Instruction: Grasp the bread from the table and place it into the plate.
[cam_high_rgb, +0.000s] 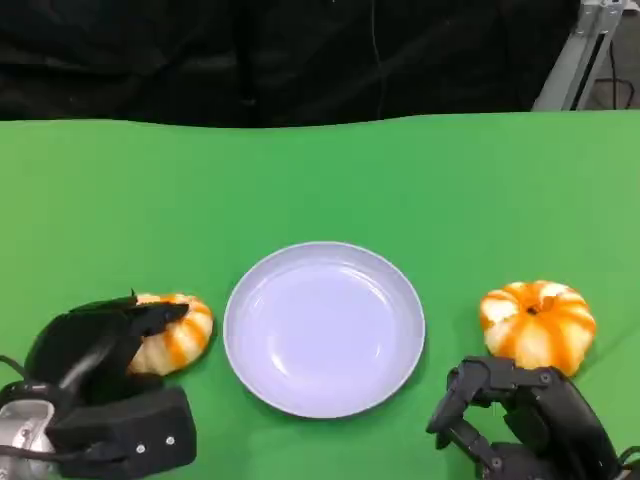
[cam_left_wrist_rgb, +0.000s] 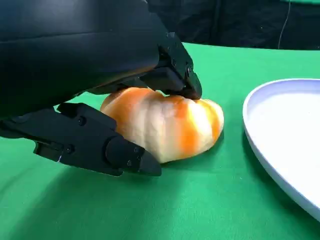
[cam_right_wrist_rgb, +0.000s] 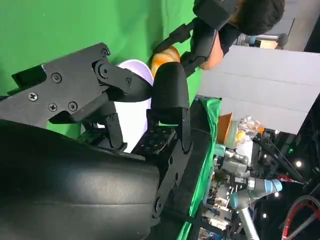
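A round bread (cam_high_rgb: 185, 330) with orange stripes lies on the green table, left of the pale lavender plate (cam_high_rgb: 323, 255). My left hand (cam_high_rgb: 100, 350) reaches over it. In the left wrist view one finger (cam_left_wrist_rgb: 182, 82) presses on top of the bread (cam_left_wrist_rgb: 170, 125) and the thumb (cam_left_wrist_rgb: 125, 155) lies against its near side; the bread rests on the cloth. A second striped bread (cam_high_rgb: 538, 325) sits right of the plate. My right hand (cam_high_rgb: 520, 415) stays just in front of it, fingers loosely bent and apart, holding nothing.
The plate's rim (cam_left_wrist_rgb: 260, 145) is a short way from the held bread. A black backdrop runs along the table's far edge, with a metal stand (cam_high_rgb: 580, 50) at the back right. A person (cam_right_wrist_rgb: 255, 15) and lab equipment stand beyond the table.
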